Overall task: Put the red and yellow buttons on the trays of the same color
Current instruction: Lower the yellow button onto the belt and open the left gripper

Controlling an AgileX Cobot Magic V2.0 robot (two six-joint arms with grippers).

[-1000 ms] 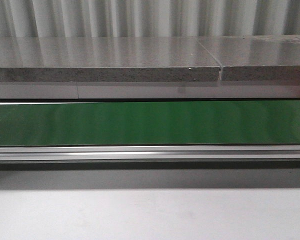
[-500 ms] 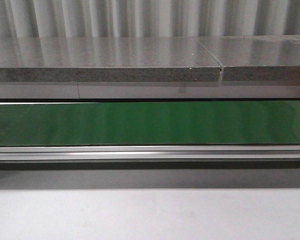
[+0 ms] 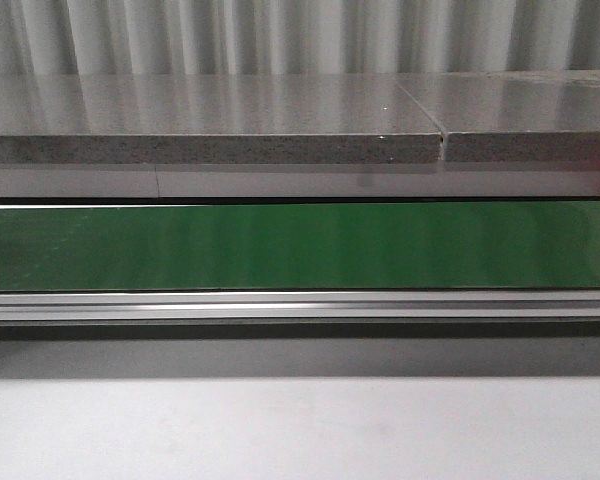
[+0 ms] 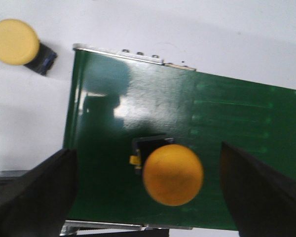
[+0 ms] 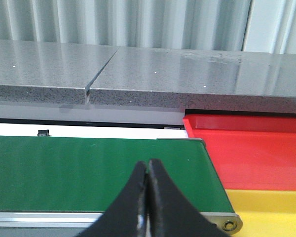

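Observation:
A yellow button [image 4: 172, 174] with a black body lies on the green conveyor belt [image 4: 227, 123], near the belt's end. My left gripper [image 4: 147, 170] hangs above it, open, one dark finger on each side and neither touching it. A second yellow button [image 4: 14, 41] lies on the white table beyond the belt's end. No red button is in view. In the right wrist view my right gripper [image 5: 148, 170] is shut with nothing in it, over the belt [image 5: 79, 170]. Beside the belt's other end sit the red tray [image 5: 246, 148] and the yellow tray [image 5: 269, 207].
The front view shows only the green belt [image 3: 300, 245], its aluminium rail [image 3: 300, 305], a grey stone slab [image 3: 210, 125] behind and the white table [image 3: 300, 430] in front. No arm or button appears there. A corrugated wall stands behind.

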